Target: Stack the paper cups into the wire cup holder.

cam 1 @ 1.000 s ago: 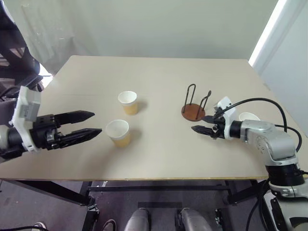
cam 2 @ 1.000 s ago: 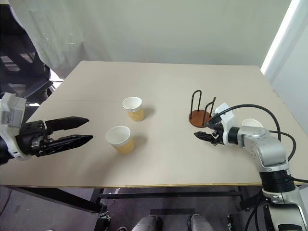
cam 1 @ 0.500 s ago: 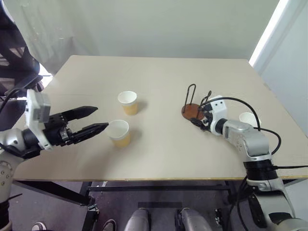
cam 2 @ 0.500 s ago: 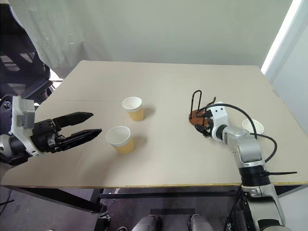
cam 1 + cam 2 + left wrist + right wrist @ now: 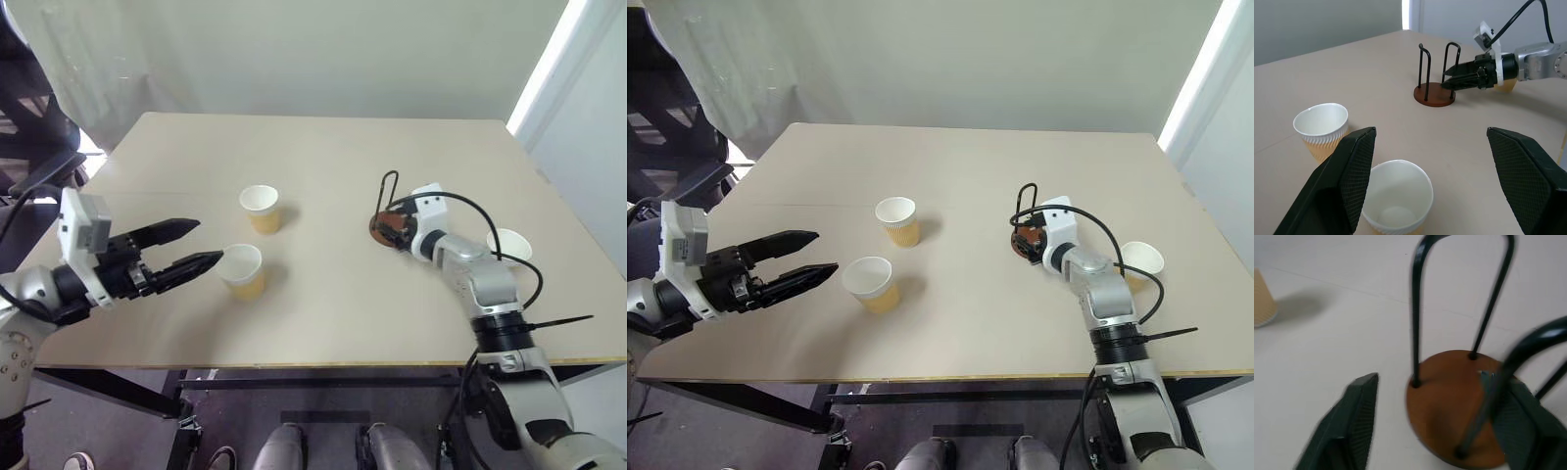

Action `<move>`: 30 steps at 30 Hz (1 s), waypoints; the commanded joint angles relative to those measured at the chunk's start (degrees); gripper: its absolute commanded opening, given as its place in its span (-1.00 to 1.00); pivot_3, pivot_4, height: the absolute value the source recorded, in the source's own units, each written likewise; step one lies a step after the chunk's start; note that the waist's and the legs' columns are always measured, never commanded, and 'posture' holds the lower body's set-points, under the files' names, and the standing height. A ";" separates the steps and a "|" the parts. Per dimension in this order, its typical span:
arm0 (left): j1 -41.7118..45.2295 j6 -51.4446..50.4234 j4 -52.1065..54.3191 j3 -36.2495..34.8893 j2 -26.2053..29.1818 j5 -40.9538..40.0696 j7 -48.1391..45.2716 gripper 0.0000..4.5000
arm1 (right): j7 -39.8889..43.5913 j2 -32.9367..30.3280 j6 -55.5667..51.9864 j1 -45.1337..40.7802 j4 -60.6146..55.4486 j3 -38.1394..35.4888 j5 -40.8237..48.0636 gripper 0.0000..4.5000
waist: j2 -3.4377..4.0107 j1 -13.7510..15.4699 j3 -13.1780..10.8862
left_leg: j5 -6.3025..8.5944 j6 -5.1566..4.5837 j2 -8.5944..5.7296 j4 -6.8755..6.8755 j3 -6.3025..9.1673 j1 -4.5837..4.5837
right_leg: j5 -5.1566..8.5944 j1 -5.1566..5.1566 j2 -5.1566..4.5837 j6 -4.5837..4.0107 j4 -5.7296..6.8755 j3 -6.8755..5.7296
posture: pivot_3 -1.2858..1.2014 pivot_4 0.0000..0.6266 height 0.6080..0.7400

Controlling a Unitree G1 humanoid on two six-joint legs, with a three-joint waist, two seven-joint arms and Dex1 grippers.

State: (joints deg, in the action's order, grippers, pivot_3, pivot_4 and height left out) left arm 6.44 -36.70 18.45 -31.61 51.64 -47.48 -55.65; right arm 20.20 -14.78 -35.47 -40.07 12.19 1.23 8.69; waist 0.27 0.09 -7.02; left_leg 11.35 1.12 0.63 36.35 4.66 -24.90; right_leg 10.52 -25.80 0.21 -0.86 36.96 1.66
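Observation:
Two paper cups stand upright at the table's left middle, a far one (image 5: 260, 208) and a near one (image 5: 241, 269). A third cup (image 5: 510, 244) stands at the right, behind my right forearm. The wire cup holder (image 5: 389, 213), a brown disc with black wire loops, holds nothing. My right gripper (image 5: 394, 228) is at the holder's near-right side. In the right wrist view its fingers (image 5: 1349, 423) stand apart, with a wire loop and the disc's edge (image 5: 1449, 401) between them. My left gripper (image 5: 209, 243) is open, its tips just left of the near cup.
The beige table (image 5: 323, 147) has bare room at the back and between the cups and the holder. A dark chair (image 5: 29, 108) stands off the table's left side. The right edge lies close to the third cup.
My right gripper has moved forward and to the left, from short of the holder to its disc, and its jaws have narrowed. The left gripper has moved a little to the right.

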 commanded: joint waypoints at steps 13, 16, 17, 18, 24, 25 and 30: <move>1.01 2.27 -0.16 -1.04 1.72 0.89 -0.95 0.73 | 24.56 -8.24 2.64 8.95 -13.99 4.56 8.42 -0.99 | -0.01 0.12 0.01 | 0.16 0.26 0.01 0.02 -0.01 -0.01 | 0.00 0.03 0.01 -0.01 -0.01 -0.01 | 0.03 -0.52 1.00; 1.14 2.72 -0.92 -0.90 2.11 1.08 -1.53 0.73 | 31.08 -11.35 0.75 12.12 -19.73 5.45 12.42 -0.99 | -0.03 0.07 0.02 | 0.15 0.24 0.05 0.04 -0.02 -0.02 | 0.01 0.07 0.07 -0.02 -0.04 -0.02 | 0.03 -0.52 1.00; 1.30 2.90 -1.25 -0.76 2.30 1.16 -1.76 0.73 | 33.84 -12.87 -0.19 13.39 -22.15 5.86 14.18 -0.99 | -0.03 0.07 0.02 | 0.13 0.21 0.05 0.04 -0.02 -0.02 | 0.01 0.07 0.08 -0.01 -0.04 -0.02 | 0.03 -0.52 1.00; 1.55 3.04 -1.62 -0.60 2.47 1.25 -1.95 0.73 | 36.80 -14.73 -1.36 14.65 -24.76 6.60 15.96 -0.99 | -0.03 0.07 0.02 | 0.09 0.14 0.06 0.06 -0.03 -0.03 | 0.02 0.07 0.10 0.00 -0.05 -0.01 | 0.03 -0.52 1.00; 2.22 3.57 -2.62 0.04 2.72 1.79 -2.85 0.73 | 42.60 -20.03 -2.24 16.61 -30.03 10.34 17.36 -0.99 | -0.09 -0.10 0.04 | -0.06 -0.04 0.24 0.31 0.00 0.01 | 0.05 0.23 0.40 -0.01 -0.09 0.09 | 0.03 -0.52 1.00; 2.26 3.59 -2.67 0.06 2.71 1.85 -2.91 0.73 | 42.62 -20.19 -1.95 16.57 -30.06 10.63 17.09 -0.99 | -0.09 -0.11 0.04 | -0.06 -0.03 0.27 0.31 0.01 0.03 | 0.03 0.24 0.44 -0.04 -0.09 0.11 | 0.03 -0.52 1.00; 2.57 3.57 -2.86 0.18 2.73 2.06 -3.08 0.73 | 42.00 -19.23 5.33 15.92 -26.58 13.08 12.41 -0.99 | -0.11 -0.08 0.05 | -0.18 -0.13 0.40 0.32 0.03 0.07 | -0.02 0.25 0.54 -0.11 -0.07 0.11 | 0.03 -0.52 1.00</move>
State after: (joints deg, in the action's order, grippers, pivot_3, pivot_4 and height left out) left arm 7.97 -34.13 15.29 -30.76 53.35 -45.48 -58.58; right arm 62.04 -34.41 -33.80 -23.13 -14.59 14.04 22.60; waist 0.17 0.01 -6.97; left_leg 11.16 0.97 1.04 36.66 4.70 -24.83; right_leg 10.51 -25.55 0.76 -0.98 36.89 1.77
